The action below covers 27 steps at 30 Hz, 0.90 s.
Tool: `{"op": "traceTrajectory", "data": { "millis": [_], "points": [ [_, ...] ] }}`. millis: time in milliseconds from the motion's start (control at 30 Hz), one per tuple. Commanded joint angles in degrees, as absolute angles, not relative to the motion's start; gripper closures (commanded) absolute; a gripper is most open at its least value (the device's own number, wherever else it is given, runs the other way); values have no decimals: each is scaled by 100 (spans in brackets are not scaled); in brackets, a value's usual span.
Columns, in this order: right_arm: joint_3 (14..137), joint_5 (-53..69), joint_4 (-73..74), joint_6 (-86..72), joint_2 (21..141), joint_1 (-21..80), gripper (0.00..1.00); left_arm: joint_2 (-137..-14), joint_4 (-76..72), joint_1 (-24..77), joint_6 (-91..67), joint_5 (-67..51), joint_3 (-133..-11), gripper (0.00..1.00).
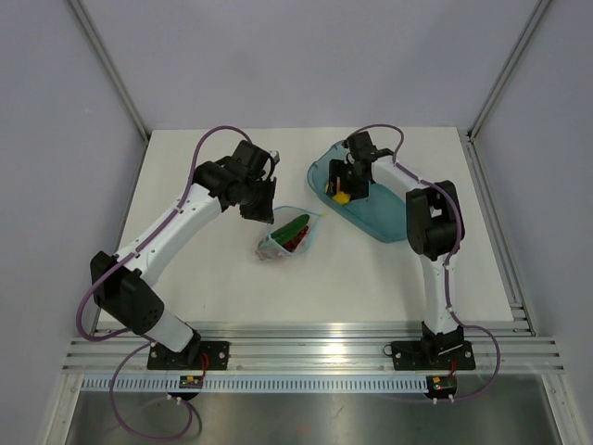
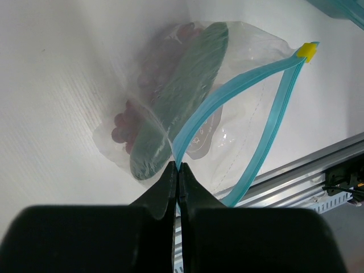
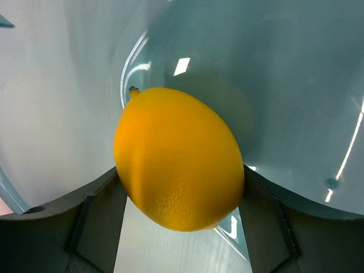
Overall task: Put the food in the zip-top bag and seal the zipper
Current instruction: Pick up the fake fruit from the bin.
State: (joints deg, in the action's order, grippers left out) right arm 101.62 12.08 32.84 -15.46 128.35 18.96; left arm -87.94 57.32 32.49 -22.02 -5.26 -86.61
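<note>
From above, the left hand point(image 1: 263, 211) is pinching one lip of the zip-top bag point(image 1: 292, 236) near the middle of the surface point(image 1: 213, 278). The right hand point(image 1: 344, 190) is reaching into the teal tray point(image 1: 384, 222) toward its left side.

Through the left wrist, the jaws are clenching the blue zipper point(image 2: 227, 96) — cucumber point(image 2: 182, 96) and grapes point(image 2: 122, 128) are already lying inside.

Through the right wrist, both fingers point(image 3: 94, 210) are gripping the lemon point(image 3: 179, 159). It's round and smooth — with a shallow grip it could be squirting free on the lift. It could also be snagging the narrow mouth and tugging the bag loose.
</note>
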Motion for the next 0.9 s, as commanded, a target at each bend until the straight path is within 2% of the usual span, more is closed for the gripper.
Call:
{"op": "traceTrajectory", "data": {
  "millis": [0, 367, 600, 867],
  "points": [
    [9941, 564, 3138, -1582, 12156, 1819, 43, -8692, 5528, 3217, -2180, -650, -8807, 100],
    [9150, 105, 3164, -1547, 10724, 1740, 44, -8798, 5256, 3217, -2452, -1002, -8850, 100],
    [8509, 895, 3295, -1678, 9372, 1784, 44, -8824, 5230, 3225, -2470, -984, -8842, 100],
    [8174, 721, 3779, -1775, 8157, 2952, 43, -8894, 5124, 3217, -2505, -1090, -8763, 100]
  ]
}}
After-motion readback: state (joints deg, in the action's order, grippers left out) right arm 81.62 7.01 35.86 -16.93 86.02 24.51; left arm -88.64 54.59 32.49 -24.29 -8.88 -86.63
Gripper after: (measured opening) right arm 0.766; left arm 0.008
